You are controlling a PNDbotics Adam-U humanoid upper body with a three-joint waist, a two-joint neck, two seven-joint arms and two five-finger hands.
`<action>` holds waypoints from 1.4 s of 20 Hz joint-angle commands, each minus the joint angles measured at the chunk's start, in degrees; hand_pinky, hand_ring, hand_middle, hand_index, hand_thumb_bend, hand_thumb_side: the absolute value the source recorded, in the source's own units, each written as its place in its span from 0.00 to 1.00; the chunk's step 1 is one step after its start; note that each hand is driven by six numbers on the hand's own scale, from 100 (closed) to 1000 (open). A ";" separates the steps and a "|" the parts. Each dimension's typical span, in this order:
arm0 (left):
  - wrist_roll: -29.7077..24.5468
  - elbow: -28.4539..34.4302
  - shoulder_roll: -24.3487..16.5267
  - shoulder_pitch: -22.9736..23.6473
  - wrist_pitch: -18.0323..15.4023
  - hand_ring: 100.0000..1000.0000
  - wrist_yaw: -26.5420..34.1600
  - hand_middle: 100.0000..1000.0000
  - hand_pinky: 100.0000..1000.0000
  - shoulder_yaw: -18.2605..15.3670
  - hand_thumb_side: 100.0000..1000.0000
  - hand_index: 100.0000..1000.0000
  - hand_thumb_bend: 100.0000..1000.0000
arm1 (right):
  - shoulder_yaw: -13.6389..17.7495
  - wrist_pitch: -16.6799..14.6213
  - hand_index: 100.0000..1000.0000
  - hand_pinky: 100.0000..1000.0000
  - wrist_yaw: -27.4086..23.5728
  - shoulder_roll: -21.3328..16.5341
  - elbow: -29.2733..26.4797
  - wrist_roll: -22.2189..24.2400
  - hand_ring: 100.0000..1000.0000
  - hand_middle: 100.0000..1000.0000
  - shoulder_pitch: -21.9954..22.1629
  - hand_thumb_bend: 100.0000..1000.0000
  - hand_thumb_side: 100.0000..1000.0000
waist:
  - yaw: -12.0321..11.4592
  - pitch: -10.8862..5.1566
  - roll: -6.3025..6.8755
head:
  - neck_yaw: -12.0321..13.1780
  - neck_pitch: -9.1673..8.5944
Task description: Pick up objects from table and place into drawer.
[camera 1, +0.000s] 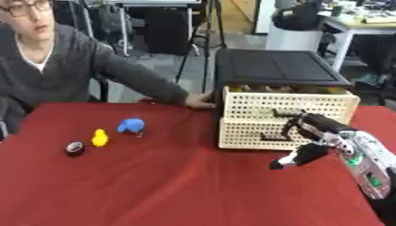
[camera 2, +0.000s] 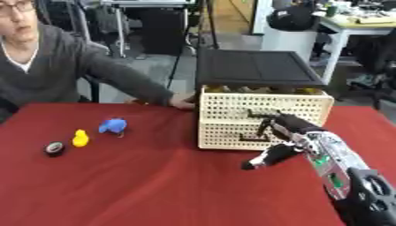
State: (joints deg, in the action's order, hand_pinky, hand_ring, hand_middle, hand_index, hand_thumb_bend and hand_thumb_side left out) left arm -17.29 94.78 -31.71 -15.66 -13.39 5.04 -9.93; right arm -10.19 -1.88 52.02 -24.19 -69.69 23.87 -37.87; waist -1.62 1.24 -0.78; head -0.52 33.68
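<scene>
At the front of the cream perforated plastic drawer unit point(camera 1: 286, 119) with its black flat top, the right hand point(camera 1: 309, 132) is seen with fingers curled at the dark handle point(camera 1: 282, 115) of the upper drawer, thumb hanging below; whether the handle is truly hooked cannot be told. The upper drawer appears slightly pulled out (small objects are glimpsed along its top edge). The left hand is not in view.

On the red tablecloth point(camera 1: 170, 185), well apart from the unit toward the left, three small items are noted: a blue rounded toy point(camera 1: 131, 126), a yellow duck-like figure point(camera 1: 100, 137) and a dark round object point(camera 1: 75, 148) just beside it. None has been moved into the drawer yet.

A person's hand point(camera 1: 199, 101) rests against the unit's left rear corner, apparently steadying it.

Judgement: the step in hand is opening the drawer. A straight pull toward the body is advised, fingers kept hooked behind the handle, so the light unit is not dragged or tilted.
</scene>
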 commanded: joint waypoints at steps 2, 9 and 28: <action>-0.25 0.52 -0.73 -0.51 -0.18 0.33 0.12 0.44 0.30 -0.85 0.66 0.76 0.00 | 1.20 0.21 0.70 0.03 0.90 -1.18 0.54 -1.14 0.00 0.00 -2.46 0.91 0.60 | -0.26 -0.50 0.34 | 0.11 0.21; -0.55 0.46 -0.36 -0.62 -0.26 0.33 0.04 0.44 0.30 -0.83 0.66 0.76 0.00 | 1.39 0.11 0.70 0.02 1.85 -1.53 3.14 -1.31 0.00 0.00 -4.31 0.89 0.60 | -0.96 -0.20 0.57 | 0.00 0.08; -1.14 0.42 0.33 0.24 -0.41 0.33 0.14 0.44 0.30 -1.29 0.67 0.76 0.00 | 2.39 -0.32 0.65 0.03 2.45 -2.11 5.53 -3.52 0.00 0.00 -3.46 0.89 0.60 | -2.92 -0.16 0.96 | -0.21 -0.09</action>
State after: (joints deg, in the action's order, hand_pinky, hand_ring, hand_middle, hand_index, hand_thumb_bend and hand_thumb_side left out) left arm -18.29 94.76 -30.23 -14.97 -13.81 5.21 -10.40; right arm -8.13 -1.99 54.74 -24.48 -62.36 20.61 -40.38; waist -4.57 1.60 0.04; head -0.64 33.66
